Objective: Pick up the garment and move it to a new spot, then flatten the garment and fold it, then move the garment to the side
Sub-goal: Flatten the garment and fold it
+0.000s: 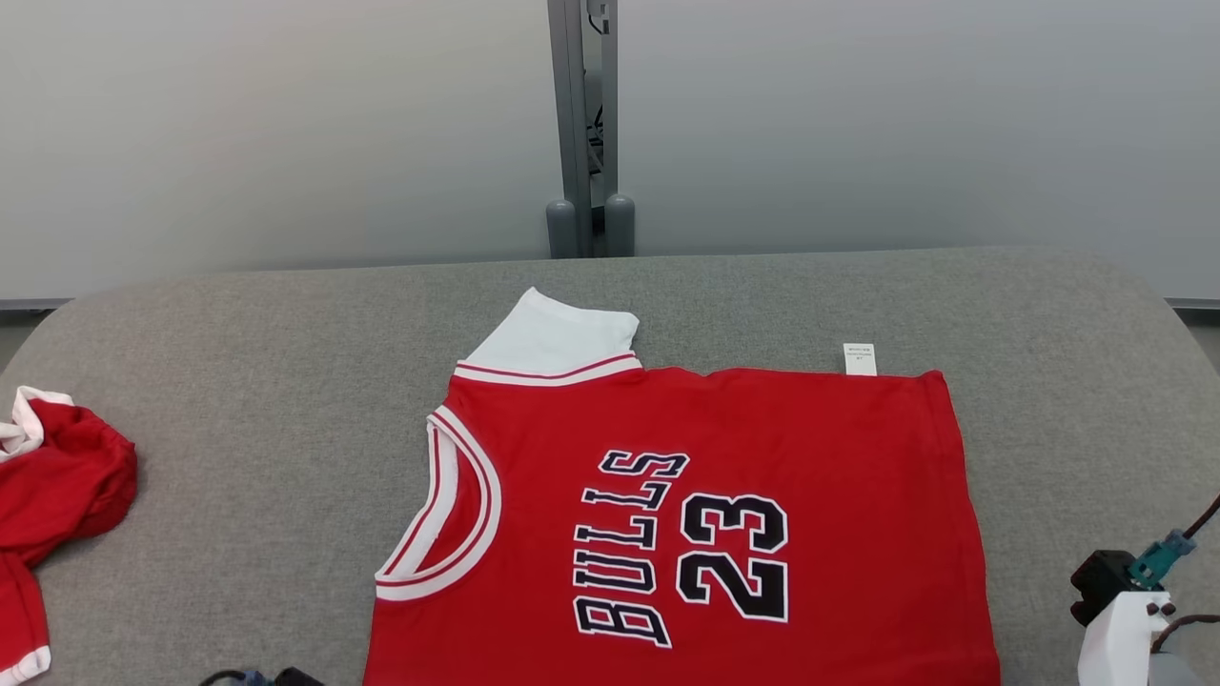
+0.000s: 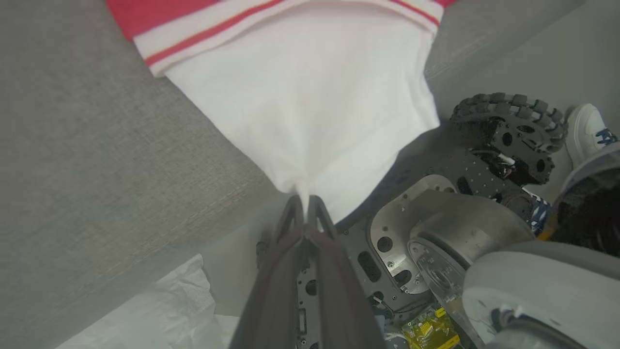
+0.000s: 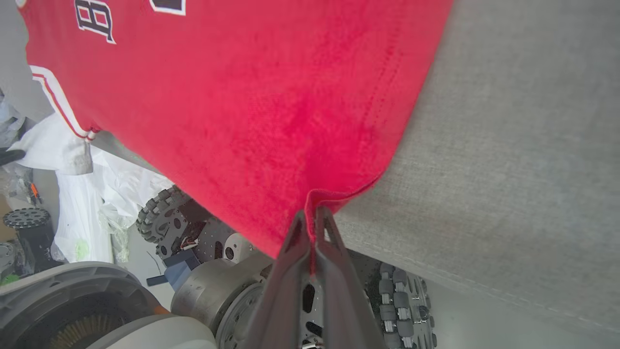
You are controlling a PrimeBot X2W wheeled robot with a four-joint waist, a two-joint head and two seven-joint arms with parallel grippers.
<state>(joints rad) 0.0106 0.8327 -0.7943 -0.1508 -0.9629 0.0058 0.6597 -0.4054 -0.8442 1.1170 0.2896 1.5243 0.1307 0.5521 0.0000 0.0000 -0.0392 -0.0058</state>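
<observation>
1. At the near edge of the table (image 1: 238,362), the left tool (image 2: 305,206) is clenched on the white near sleeve (image 2: 315,106) of the red jersey (image 1: 762,429).
2. To the near right, the right tool (image 3: 314,215) pinches the jersey's hem corner (image 3: 334,194) at the table edge.
3. Farther in, the jersey lies flat at mid-table, collar left, hem right, "BULLS 23" facing up.
4. Well apart at the left edge lies a crumpled red garment (image 1: 57,486).
5. A white label (image 1: 859,359) pokes from the jersey's far side.
6. Beyond the table stands a gray post (image 1: 581,124).
</observation>
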